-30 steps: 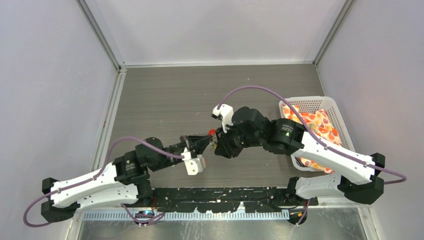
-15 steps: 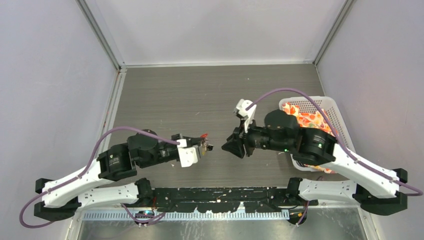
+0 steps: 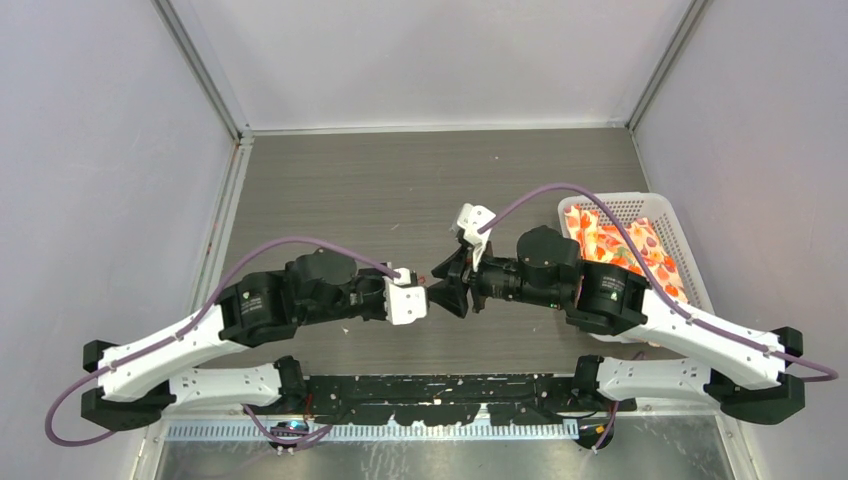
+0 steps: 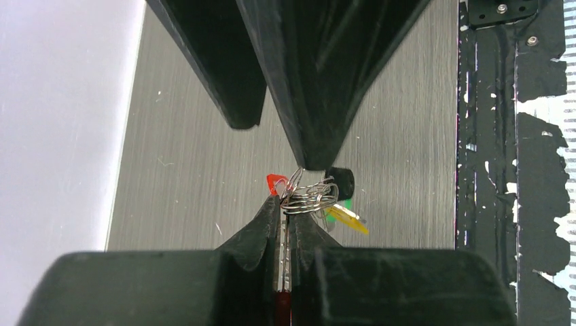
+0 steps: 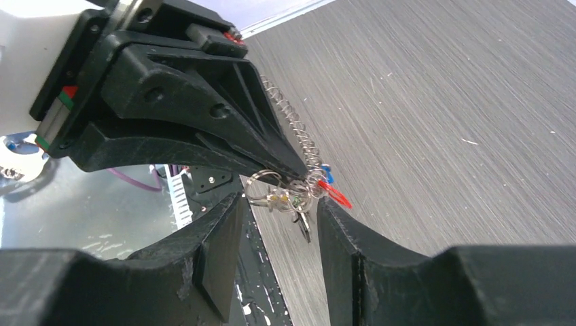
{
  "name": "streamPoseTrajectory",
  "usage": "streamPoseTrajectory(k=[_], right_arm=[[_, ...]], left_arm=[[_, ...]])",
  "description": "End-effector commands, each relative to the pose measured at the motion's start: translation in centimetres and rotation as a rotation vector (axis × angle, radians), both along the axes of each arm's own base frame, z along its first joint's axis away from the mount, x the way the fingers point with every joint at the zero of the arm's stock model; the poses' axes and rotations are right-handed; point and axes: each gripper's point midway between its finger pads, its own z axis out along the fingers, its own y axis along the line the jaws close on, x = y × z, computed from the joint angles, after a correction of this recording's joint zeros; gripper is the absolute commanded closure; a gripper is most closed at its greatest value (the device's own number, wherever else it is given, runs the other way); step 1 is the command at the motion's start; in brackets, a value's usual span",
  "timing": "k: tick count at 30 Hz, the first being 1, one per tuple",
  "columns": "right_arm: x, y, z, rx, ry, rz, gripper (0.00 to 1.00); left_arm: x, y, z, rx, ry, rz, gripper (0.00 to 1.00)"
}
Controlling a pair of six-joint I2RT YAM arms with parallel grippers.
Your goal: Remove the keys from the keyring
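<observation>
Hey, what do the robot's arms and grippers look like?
The left arm and right arm have white shells and black joints, each with a purple cable. The left gripper and right gripper have black, tapering wedge fingers.

Left pincer (image 3: 429,292): shifts right, toward frame centre. Right pincer (image 3: 441,289): shifts left, closing the gap that stood open half a second ago; tips close together again, as a second ago. Keyring (image 4: 309,198): once more between both pincers, lower centre of frame.
</observation>
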Motion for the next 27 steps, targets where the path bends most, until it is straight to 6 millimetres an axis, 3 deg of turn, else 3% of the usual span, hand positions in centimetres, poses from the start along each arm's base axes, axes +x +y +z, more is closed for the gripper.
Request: streamPoseTrajectory(k=[1,11,16,27], right_arm=[[-0.7,1.1,2.1,0.076,-0.074,0.061,0.50],[-0.1,1.6,-0.2,0.030,-0.100,0.031,0.48],[1.4,1.5,-0.3,0.032,-0.118,-0.051,0.49],[1.1,0.1,0.0,0.031,-0.115,-0.063,0.75]], left_arm=[[0.1,-0.4,2.3,-0.045,-0.002,0.003,1.00],[0.1,-1.2,2.7,-0.029,0.009,-0.009,1.00],[0.1,-1.5,2.9,-0.033,0.012,-0.016,1.00],[0.0,-1.4,2.7,-0.028,0.018,-0.015,1.00]])
